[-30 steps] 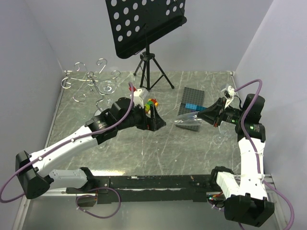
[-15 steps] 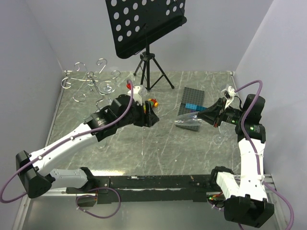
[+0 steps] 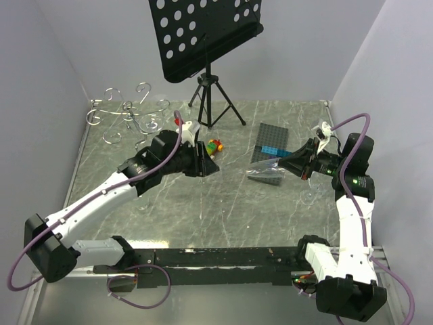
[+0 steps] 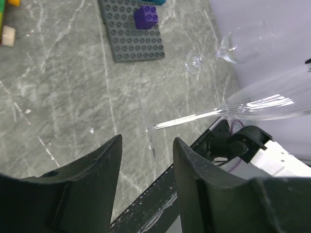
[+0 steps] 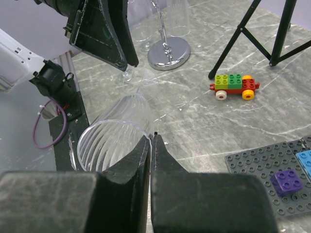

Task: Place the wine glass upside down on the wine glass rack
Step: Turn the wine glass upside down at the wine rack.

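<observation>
Change: left gripper point(image 3: 205, 162) has pulled back toward 10 o'clock, jaws narrowing but apart, nothing between them.
Top view: right gripper point(image 3: 284, 164) at 3 o'clock, jaws clamped on the rim of the wine glass point(image 3: 264, 170); wine glass rack point(image 3: 128, 116) at 10 o'clock, well apart.
Left wrist: stem point(image 4: 189, 119) points toward the left jaws; likely a handover.
Right wrist: tabletop point(image 5: 204, 121) open between arms; toy car point(image 5: 235, 86) and baseplate point(image 5: 272, 167) lie aside.
Next: close on the stem, then carry it to the rack's hooks.
</observation>
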Motion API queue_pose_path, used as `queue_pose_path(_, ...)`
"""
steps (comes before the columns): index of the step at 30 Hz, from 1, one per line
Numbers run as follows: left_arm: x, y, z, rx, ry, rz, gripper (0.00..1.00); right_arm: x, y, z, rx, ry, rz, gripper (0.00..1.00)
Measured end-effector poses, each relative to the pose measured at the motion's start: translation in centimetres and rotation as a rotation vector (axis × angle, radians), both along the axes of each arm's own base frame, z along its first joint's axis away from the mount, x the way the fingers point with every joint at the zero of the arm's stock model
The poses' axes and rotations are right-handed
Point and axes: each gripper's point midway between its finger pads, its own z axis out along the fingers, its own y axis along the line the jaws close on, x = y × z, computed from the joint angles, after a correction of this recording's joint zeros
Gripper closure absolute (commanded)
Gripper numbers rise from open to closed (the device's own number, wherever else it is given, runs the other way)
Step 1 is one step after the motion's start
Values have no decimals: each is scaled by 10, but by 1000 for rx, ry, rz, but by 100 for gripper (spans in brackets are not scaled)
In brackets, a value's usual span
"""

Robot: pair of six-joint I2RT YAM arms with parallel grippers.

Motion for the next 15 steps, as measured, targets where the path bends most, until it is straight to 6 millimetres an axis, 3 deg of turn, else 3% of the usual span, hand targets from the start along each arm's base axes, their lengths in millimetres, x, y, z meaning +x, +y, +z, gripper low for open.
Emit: queue_pose_path(15,0,-14,-17,3,52,-56,57,0,0,0,-2,-5,1,100)
